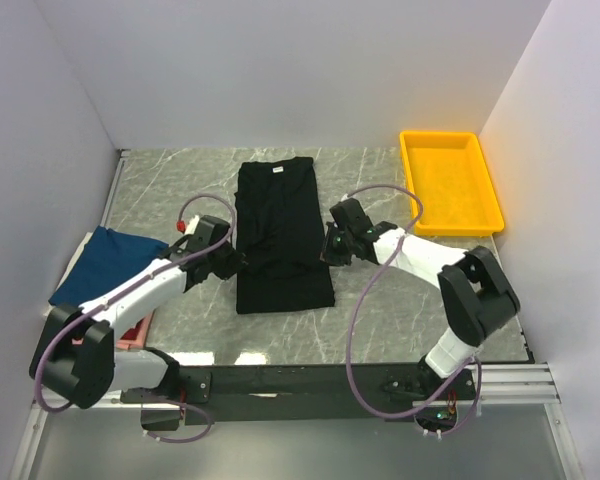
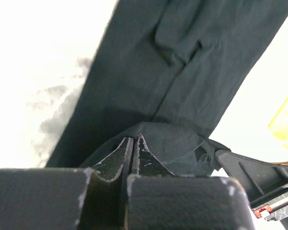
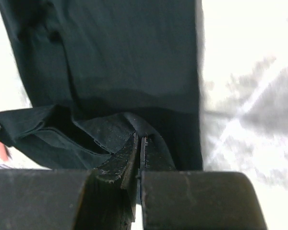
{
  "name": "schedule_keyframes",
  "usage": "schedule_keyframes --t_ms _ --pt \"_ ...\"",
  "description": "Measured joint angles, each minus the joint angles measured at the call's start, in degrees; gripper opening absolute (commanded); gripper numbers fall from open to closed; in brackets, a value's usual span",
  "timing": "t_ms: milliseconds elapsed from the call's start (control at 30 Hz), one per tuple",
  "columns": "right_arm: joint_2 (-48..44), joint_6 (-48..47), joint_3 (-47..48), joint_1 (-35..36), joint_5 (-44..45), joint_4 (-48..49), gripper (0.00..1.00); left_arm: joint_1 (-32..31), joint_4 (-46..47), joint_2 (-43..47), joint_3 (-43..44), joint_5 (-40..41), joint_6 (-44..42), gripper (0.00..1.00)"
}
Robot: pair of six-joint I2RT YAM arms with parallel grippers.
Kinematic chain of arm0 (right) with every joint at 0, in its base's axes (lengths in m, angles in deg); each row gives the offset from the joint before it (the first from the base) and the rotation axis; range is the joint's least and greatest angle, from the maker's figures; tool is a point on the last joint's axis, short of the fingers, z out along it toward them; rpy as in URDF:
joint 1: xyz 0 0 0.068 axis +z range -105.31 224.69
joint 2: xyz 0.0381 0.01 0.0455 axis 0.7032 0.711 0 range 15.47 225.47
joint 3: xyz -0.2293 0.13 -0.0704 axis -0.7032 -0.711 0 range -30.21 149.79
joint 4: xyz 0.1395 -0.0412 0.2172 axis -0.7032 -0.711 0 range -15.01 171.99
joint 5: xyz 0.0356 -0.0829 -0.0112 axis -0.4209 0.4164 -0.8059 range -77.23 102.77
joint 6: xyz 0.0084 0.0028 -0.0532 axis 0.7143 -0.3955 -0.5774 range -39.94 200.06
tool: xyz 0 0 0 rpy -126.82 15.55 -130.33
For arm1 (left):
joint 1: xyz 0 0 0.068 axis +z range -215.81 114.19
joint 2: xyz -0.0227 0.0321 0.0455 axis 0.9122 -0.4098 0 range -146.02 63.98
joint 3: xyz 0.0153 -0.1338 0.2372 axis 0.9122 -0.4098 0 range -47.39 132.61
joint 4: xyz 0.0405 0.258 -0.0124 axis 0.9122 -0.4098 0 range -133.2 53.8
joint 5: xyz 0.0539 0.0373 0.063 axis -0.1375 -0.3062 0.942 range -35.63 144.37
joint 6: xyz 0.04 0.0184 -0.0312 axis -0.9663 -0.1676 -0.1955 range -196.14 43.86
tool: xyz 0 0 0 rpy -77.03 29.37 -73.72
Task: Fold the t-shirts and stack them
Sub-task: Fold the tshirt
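From above, the black t-shirt (image 1: 280,235) lies in the middle of the marble counter (image 1: 400,320). It is folded in on itself into a long strip running from the upper centre of the frame down toward the arms. Its collar sits at the far end, where a small white neck label (image 1: 277,172) shows. Only this view takes in the rest. A navy-blue t-shirt (image 1: 105,262) lies at the left edge, with a bit of a pink t-shirt (image 1: 138,330) showing under the left arm. A yellow tray (image 1: 450,185) stands at the upper right, well apart from the black cloth. The left tool (image 1: 230,262) meets the strip's left edge low down, and the right tool (image 1: 328,245) meets the right edge opposite.

Up close, the wrist cameras show what the high view cannot. The left tool (image 2: 133,141) has its jaws pressed together with no gap, and a hump of black cloth is gathered over the tips, so it is pinching the shirt's edge. The right tool (image 3: 139,139) is closed the same way, with a raised fold of fabric caught at its tips and loose layers sagging to the lower left.

The cloth looks matt and dark, almost charcoal in the wrist views, with soft creases and a long seam-like fold down its length. A yellow sliver shows at the right edge of the left wrist view.
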Motion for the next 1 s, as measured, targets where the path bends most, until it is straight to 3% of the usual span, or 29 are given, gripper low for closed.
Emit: schedule_keyframes --t_ms 267,767,833,867,900,967,1000 --pt "5.11 -0.33 3.04 -4.39 -2.95 3.13 0.0 4.57 3.61 -6.19 1.66 -2.19 -2.01 0.01" --pt "11.21 -0.63 9.75 -8.79 -8.13 4.48 0.0 6.95 4.81 -15.08 8.57 -3.39 -4.96 0.02" --pt "11.82 -0.63 10.14 -9.11 -8.72 4.52 0.07 7.28 4.94 -16.57 9.66 -3.85 -5.86 0.1" --pt "12.0 -0.61 10.21 -9.27 -8.94 4.57 0.13 7.45 4.96 -17.22 10.12 -4.13 -6.27 0.27" --pt "12.13 -0.7 10.21 -9.4 -9.2 4.55 0.27 7.56 5.07 -17.88 10.54 -4.42 -7.06 0.36" --pt "12.15 -0.92 10.21 -9.66 -9.49 4.37 0.43 7.93 5.07 -18.47 11.06 -4.9 -8.15 0.57" --pt "12.13 -1.18 10.23 -9.75 -9.53 4.31 0.56 8.11 4.94 -18.45 11.21 -4.92 -8.81 0.62"
